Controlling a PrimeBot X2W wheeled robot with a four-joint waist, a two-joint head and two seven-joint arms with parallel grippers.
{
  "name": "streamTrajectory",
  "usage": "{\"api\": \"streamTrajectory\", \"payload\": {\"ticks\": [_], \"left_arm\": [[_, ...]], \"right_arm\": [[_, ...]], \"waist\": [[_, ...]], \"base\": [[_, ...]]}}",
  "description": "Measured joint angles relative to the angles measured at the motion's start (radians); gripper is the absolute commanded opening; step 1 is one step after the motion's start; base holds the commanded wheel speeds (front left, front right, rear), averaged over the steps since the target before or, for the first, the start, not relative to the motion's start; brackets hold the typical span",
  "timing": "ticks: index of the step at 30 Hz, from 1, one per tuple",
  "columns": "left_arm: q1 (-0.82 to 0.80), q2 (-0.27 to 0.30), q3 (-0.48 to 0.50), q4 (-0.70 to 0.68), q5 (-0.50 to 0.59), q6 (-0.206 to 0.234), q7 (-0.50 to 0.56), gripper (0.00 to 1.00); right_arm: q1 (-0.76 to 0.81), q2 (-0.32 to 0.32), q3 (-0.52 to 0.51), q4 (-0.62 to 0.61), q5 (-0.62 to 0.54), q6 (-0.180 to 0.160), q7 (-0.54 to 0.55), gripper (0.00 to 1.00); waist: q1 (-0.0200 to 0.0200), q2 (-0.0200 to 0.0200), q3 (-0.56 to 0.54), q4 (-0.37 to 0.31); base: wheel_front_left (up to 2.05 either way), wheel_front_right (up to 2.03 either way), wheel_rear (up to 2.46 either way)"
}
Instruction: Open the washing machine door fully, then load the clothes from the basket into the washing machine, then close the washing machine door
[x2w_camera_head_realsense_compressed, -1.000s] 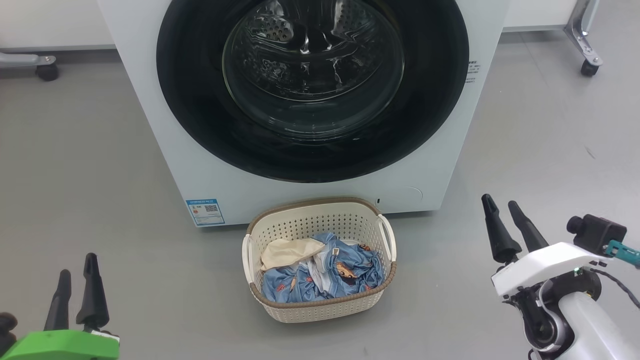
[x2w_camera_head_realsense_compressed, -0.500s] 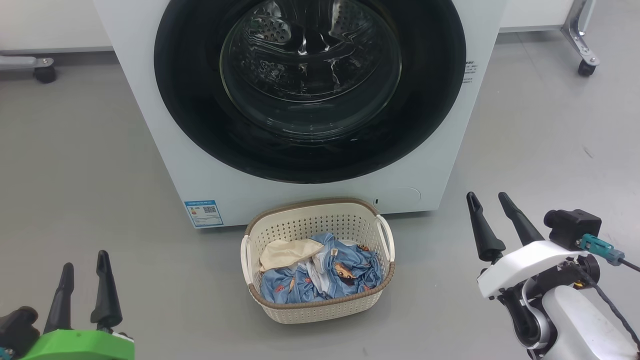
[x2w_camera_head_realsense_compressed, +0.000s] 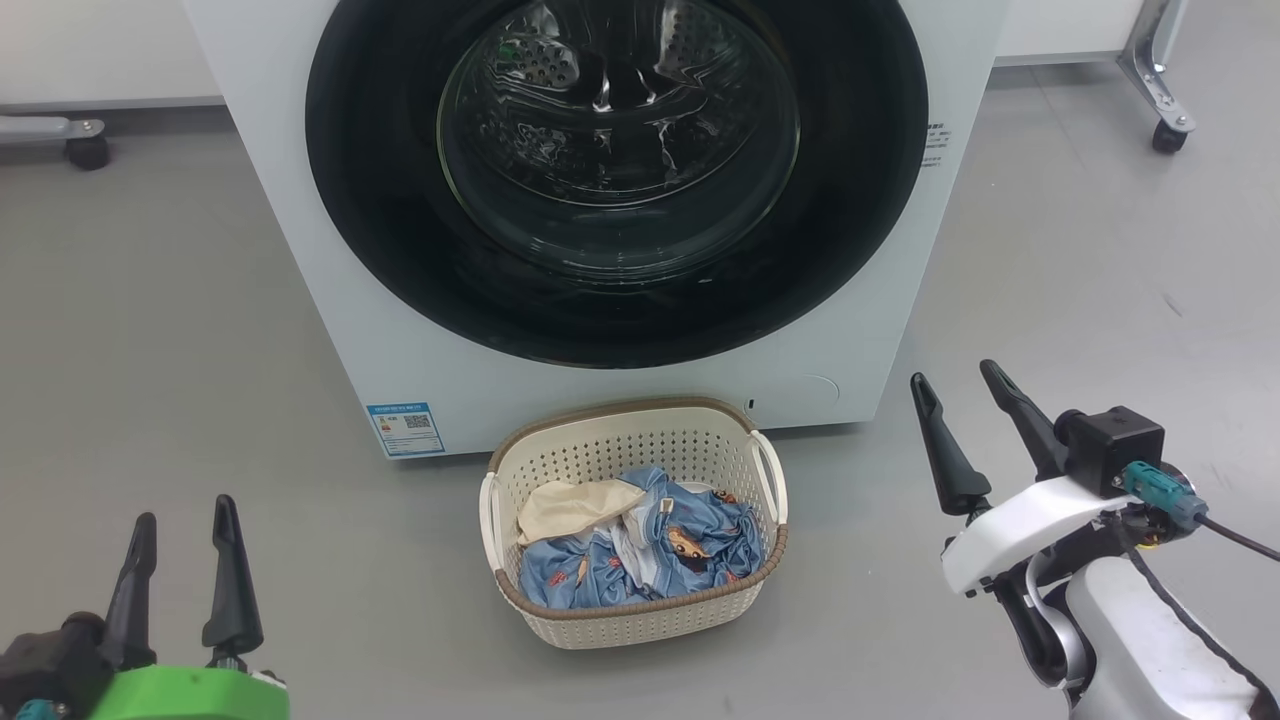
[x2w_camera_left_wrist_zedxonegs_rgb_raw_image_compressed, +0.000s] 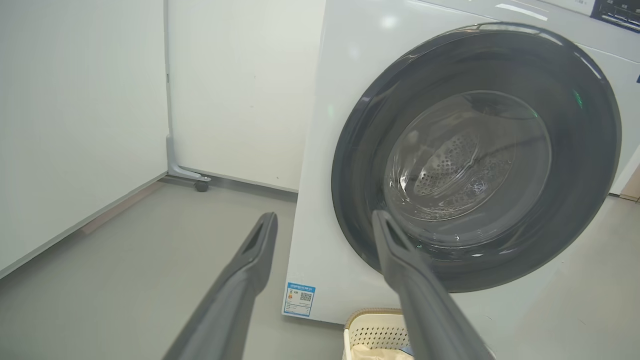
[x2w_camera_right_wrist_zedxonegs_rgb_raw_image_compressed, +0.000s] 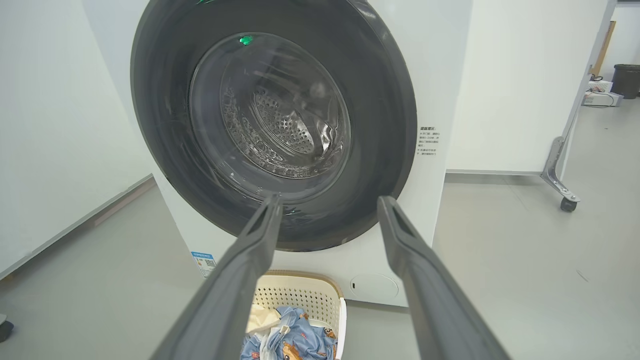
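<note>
Basket (x2w_camera_head_realsense_compressed: 640, 625) lies between left end effector (x2w_camera_head_realsense_compressed: 185, 510) and right end effector (x2w_camera_head_realsense_compressed: 952, 372).

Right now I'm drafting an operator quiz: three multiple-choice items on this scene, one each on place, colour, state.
1. Where does the basket stand? A on the floor before the washing machine; B on top of it; C in the drum.
2. The washing machine door has a rim that is: A white; B black; C red.
3. The door is: A wide open; B shut; C removed.
Answers: 1 A, it sits at the machine's foot; 2 B, a glossy black ring; 3 B, it lies flush against the front.
</note>
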Motion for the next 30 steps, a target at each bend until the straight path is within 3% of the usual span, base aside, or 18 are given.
{"api": "streamTrajectory", "payload": {"ticks": [7, 30], "left_arm": [[0.003, 0.002, -0.005, 0.008, 0.049, -0.009, -0.012, 1.0], [0.003, -0.002, 0.011, 0.03, 0.056, -0.033, -0.012, 1.0]], "right_arm": [[-0.014, 0.001, 0.005, 0.007, -0.046, 0.001, -0.011, 1.0], [-0.014, 0.024, -0.032, 0.023, -0.063, 0.018, -0.011, 1.0]], "waist": [[0.0, 0.0, -0.001, -0.002], [0.0, 0.0, -0.004, 0.001]], "base": [[0.0, 0.0, 0.0], [0.0, 0.0, 0.0]]}}
